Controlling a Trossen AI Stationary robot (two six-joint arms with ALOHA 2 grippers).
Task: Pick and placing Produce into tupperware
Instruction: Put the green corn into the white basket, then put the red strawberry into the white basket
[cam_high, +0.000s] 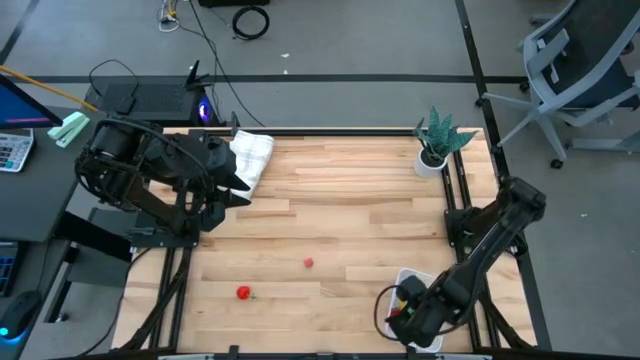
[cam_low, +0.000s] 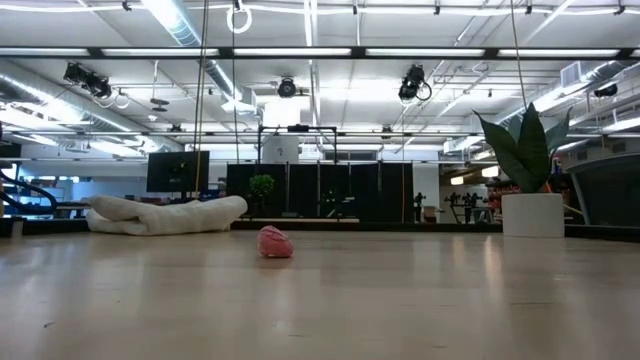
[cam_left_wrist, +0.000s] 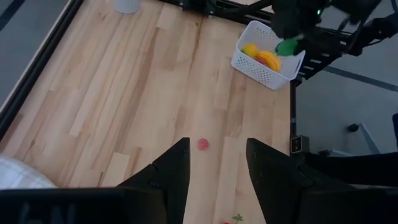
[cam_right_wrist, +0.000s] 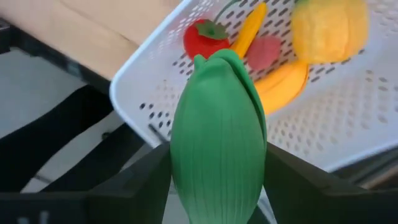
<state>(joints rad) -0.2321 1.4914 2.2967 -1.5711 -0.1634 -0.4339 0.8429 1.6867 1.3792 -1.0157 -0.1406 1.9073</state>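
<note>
The white basket (cam_right_wrist: 348, 118) sits at the table's near right corner (cam_high: 418, 277). It holds a banana (cam_right_wrist: 283, 84), a yellow pepper (cam_right_wrist: 329, 25), a thin yellow-orange piece (cam_right_wrist: 249, 28) and red pieces (cam_right_wrist: 202, 40). My right gripper (cam_right_wrist: 217, 171) hangs over the basket's edge, shut on the green oblong piece (cam_right_wrist: 217, 118). The left wrist view shows the green piece (cam_left_wrist: 287, 45) above the basket (cam_left_wrist: 264, 65). Two small red pieces (cam_high: 308, 263) (cam_high: 244, 293) lie on the bare wood. My left gripper (cam_left_wrist: 217, 146) is open, waiting near the cloth at the far left (cam_high: 232, 183). My right gripper pinches the green oblong piece between its two fingers (cam_right_wrist: 146, 186), on the piece's two long sides near its back end (cam_right_wrist: 186, 168). The fingers point down from above and lie along the piece. Its tip sticks out past them, lifted clear above the basket's rim.
A white folded cloth (cam_high: 252, 155) lies at the far left. A green spiky plant in a white pot (cam_high: 438, 145) stands at the far right corner. The wood between them and around the red pieces is open. In the low view one red piece (cam_low: 275, 243) lies mid-table.
</note>
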